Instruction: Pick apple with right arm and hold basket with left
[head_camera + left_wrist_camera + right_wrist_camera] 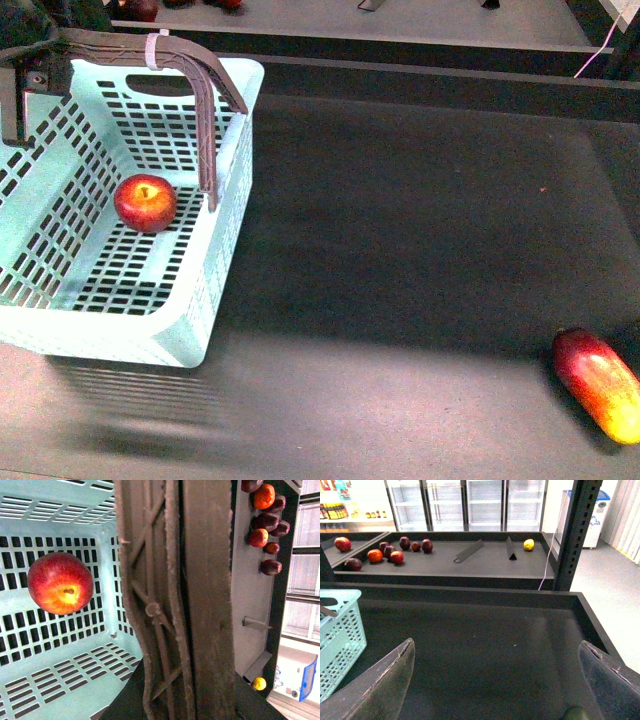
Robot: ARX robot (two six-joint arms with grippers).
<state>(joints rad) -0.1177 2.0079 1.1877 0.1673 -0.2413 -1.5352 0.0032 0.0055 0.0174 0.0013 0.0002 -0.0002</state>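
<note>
The turquoise basket [215, 270] hangs tilted at the left of the black table, its shadow below it. The red apple [146, 202] lies on the basket floor; it also shows in the left wrist view [60, 583] on the slotted floor [65, 510]. My left gripper [40, 48] is shut on the brown latticed handles [205, 120], which fill the left wrist view [170, 600]. My right gripper [496, 645] is open and empty above bare table, its fingers [385, 685] wide apart, the basket's corner [340, 630] off to one side. It is out of the front view.
An elongated red-to-yellow fruit [600, 385] lies at the table's front right. The table has a raised rim [470, 592]. Behind it a shelf holds several dark and red fruits [375, 555] and a lemon [528, 544].
</note>
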